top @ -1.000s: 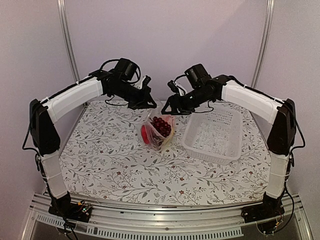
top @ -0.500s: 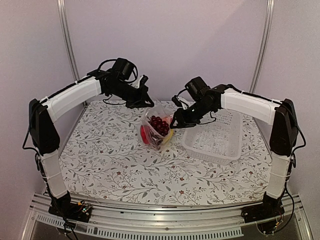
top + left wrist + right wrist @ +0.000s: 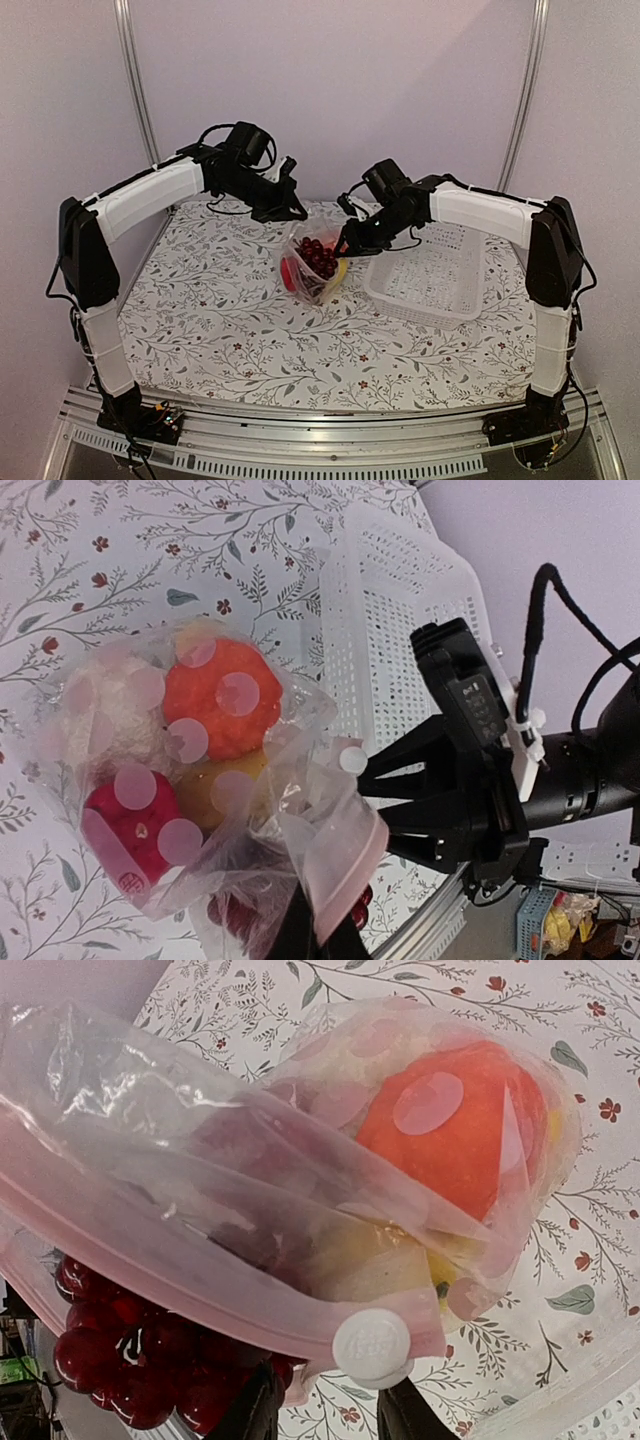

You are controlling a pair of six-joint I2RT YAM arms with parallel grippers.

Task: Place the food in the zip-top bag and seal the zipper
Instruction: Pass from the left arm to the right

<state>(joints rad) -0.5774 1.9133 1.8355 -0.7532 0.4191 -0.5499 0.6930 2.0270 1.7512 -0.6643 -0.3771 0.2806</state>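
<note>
While the left fingers (image 3: 300,935) are pinching the zip-top bag (image 3: 300,810), the right fingers (image 3: 256,1416) are straddling its zipper (image 3: 200,1260), perhaps gripping; I cannot tell.

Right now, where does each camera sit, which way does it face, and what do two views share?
Top external: above and behind the bases, looking down at the table; both arms show.
Left wrist: on the left arm, facing the zip-top bag and basket; left end effector and right arm show.
Right wrist: on the right arm, close on the bag's zip strip; right end effector shows.
Shared: both wrist views see the orange fruit.
</note>
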